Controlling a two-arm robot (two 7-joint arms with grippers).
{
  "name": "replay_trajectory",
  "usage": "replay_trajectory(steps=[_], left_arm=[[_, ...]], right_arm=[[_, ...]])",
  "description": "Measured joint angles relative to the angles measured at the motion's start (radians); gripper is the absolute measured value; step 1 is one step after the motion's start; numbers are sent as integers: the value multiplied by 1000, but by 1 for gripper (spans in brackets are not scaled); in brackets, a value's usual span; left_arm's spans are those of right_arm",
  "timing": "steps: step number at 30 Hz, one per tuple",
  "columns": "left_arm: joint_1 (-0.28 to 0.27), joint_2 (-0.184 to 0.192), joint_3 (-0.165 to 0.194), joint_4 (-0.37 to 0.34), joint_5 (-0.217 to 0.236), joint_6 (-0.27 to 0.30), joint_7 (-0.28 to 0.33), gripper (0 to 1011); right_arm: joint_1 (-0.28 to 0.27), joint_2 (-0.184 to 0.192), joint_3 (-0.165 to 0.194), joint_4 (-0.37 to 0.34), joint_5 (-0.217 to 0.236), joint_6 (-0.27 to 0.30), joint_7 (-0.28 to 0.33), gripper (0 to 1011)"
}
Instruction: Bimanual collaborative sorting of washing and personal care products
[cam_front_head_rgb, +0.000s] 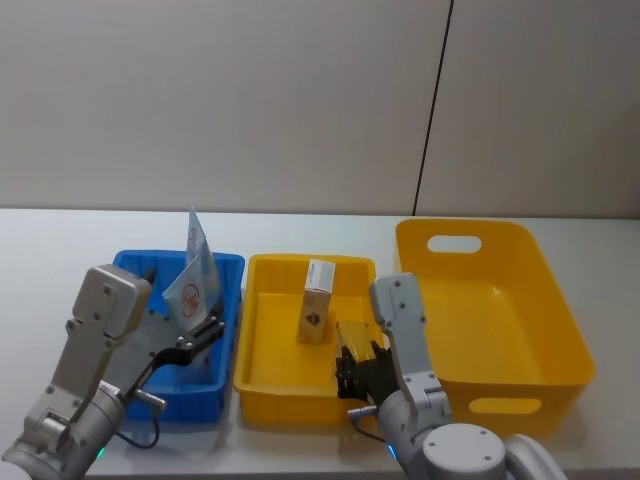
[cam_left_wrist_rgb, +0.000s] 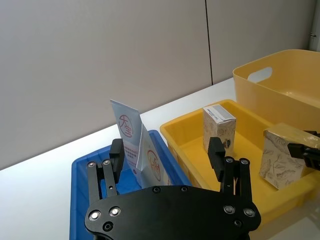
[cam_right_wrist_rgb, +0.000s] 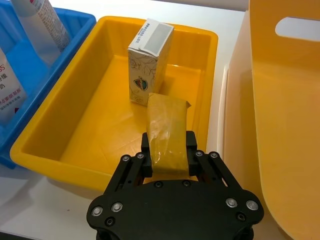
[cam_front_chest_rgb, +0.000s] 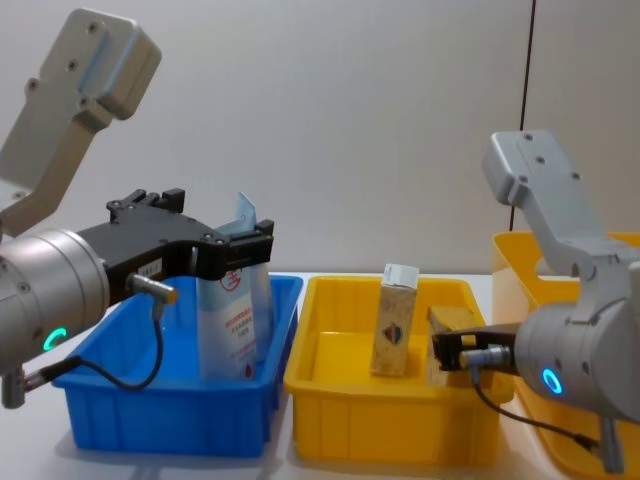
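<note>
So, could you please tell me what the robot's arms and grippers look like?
The left arm and right arm have boxy light-grey links and rounded silver wrists, each with a glowing light. The left gripper and right gripper are black, studded with silver screws; a black cable loops under the left wrist.

Bright, even light; soft shadows

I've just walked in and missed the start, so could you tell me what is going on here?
The robot is sorting care products into bins. Its right gripper is shut on a tan block, holding it inside the small yellow bin, where a carton stands upright. The left gripper, fingers open, sits at the pouches standing in the blue bin.
</note>
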Motion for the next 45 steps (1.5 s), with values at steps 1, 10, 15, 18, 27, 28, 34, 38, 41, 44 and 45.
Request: replay_trajectory(steps=[1,10,15,18,27,28,34,38,41,44,45], left_arm=[[0,0,0,0,0,0,0,1001],[0,0,0,0,0,0,0,1001],[0,0,0,0,0,0,0,1001],[0,0,0,0,0,0,0,1001],[0,0,0,0,0,0,0,1001],[0,0,0,0,0,0,0,1001],[0,0,0,0,0,0,0,1001],[0,0,0,0,0,0,0,1001],[0,0,0,0,0,0,0,1001],[0,0,0,0,0,0,0,1001],[0,0,0,0,0,0,0,1001]], right_arm=[[0,0,0,0,0,0,0,332],[-1,2,0,-4,-1,-8,5,332],[-1,7,-3,-15,-2,-30,19,332],[-1,11,-3,-26,-2,-52,31,332],[13,13,6,-78,10,-110,68,332],[14,13,7,-82,11,-115,70,332],[36,13,25,-124,20,-147,89,332],[56,18,49,-156,23,-167,96,332],[63,23,64,-169,23,-173,98,332],[72,33,85,-185,24,-177,98,332],[75,38,97,-192,23,-177,98,332]])
